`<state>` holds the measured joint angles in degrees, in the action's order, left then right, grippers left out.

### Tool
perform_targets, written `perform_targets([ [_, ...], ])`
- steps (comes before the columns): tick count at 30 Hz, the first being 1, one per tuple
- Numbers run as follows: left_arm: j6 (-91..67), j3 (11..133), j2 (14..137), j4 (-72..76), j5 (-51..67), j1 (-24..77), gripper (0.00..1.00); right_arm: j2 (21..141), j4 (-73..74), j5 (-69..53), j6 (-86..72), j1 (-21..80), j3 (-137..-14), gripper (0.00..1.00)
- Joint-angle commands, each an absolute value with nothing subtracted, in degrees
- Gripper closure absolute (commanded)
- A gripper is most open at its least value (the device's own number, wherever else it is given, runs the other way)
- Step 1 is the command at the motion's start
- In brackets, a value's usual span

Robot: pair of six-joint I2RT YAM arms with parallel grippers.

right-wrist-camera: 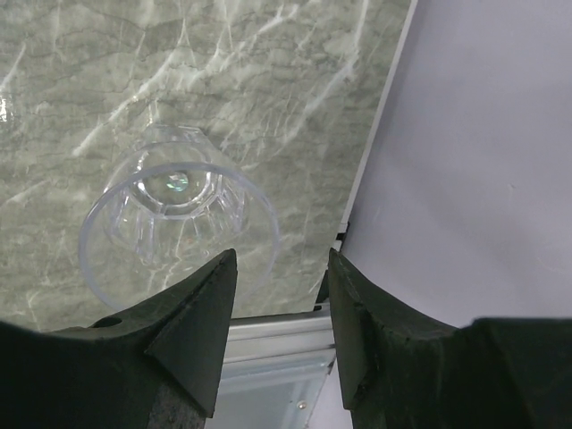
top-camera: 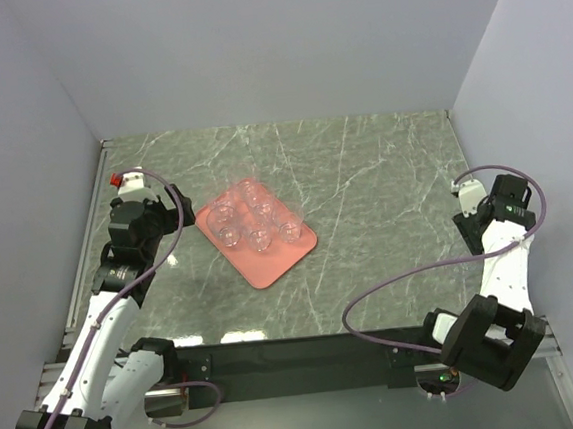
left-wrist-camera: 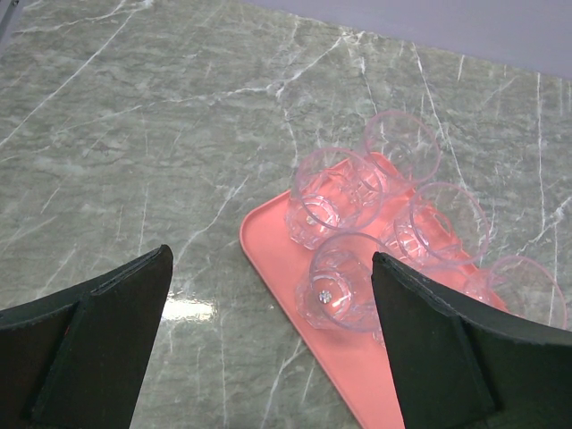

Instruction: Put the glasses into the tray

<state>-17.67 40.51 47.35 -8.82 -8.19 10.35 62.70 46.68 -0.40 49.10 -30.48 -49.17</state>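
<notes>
The salmon-pink tray lies left of the table's middle with several clear glasses standing in it. In the left wrist view the tray and its glasses lie just ahead. My left gripper is open and empty, hovering by the tray's left corner. One more clear glass stands on the marble near the right wall. My right gripper is open and empty. This glass sits just beyond its left finger, not between the jaws. The right gripper is at the table's right side.
Grey walls close the table on the left, back and right. The right wall and a metal edge rail are right beside the right gripper. Purple cables loop from both arms over the near part of the table.
</notes>
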Motion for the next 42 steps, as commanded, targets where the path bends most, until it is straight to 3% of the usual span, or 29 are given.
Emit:
perform_targets([
  [1,-16.96,40.52,46.76,-6.24,-6.94,10.63,0.01,63.28,45.09,-1.84,51.24,-31.20,-49.31,0.48],
  [10,-16.96,40.78,46.50,-6.33,-6.77,10.72,0.01,68.02,42.89,-2.46,51.42,-32.17,-47.90,0.51],
  [14,-16.96,40.78,46.41,-6.33,-6.77,10.64,0.01,70.04,42.80,-3.16,51.33,-32.43,-47.81,0.58],
  [17,-16.96,40.69,46.23,-6.33,-6.77,10.72,0.01,71.19,42.98,-3.60,51.24,-32.52,-47.81,0.68],
  [22,-16.96,40.78,45.97,-6.33,-6.77,10.72,0.01,71.72,43.16,-4.39,51.24,-32.52,-47.46,0.99],
  [30,-16.96,40.69,45.97,-6.42,-6.86,10.72,0.01,70.49,43.86,-6.94,51.33,-32.52,-46.85,1.00],
  [42,-16.96,40.69,45.00,-6.33,-6.77,10.72,0.01,66.71,51.68,-20.82,53.35,-32.17,-50.80,1.00],
])
